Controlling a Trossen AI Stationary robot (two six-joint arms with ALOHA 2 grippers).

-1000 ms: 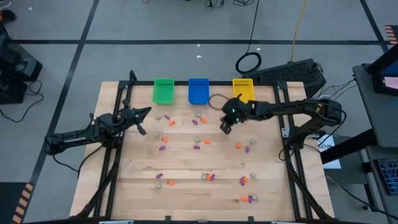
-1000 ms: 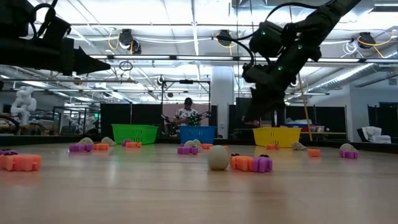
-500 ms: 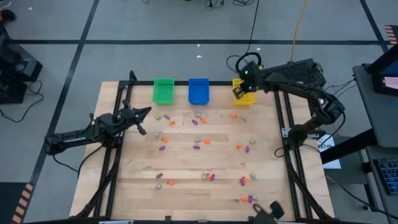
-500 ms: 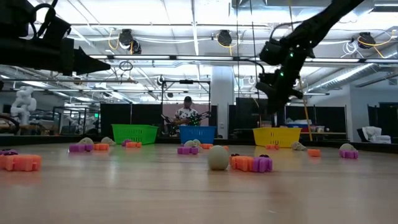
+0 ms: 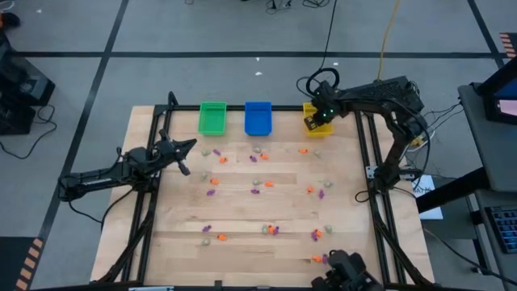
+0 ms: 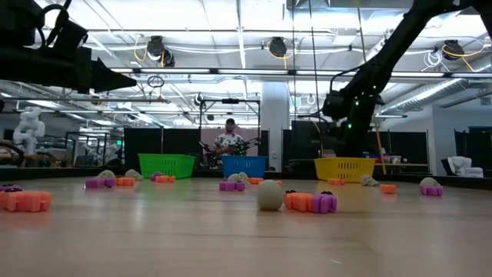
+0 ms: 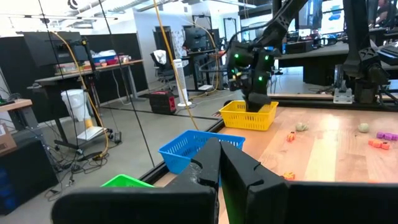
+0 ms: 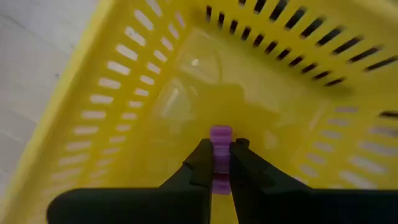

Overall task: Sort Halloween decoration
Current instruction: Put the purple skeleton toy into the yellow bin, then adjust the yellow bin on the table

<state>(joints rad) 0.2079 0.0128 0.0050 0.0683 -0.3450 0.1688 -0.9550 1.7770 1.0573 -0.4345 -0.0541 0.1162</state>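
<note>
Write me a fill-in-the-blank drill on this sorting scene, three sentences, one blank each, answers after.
1. The right pincer grips a small trinket coloured ____.
2. That pincer hangs over the bin coloured ____.
3. In the high view, the blue bin stands between the yellow bin and the ____ bin.

Missing words: purple; yellow; green
</note>
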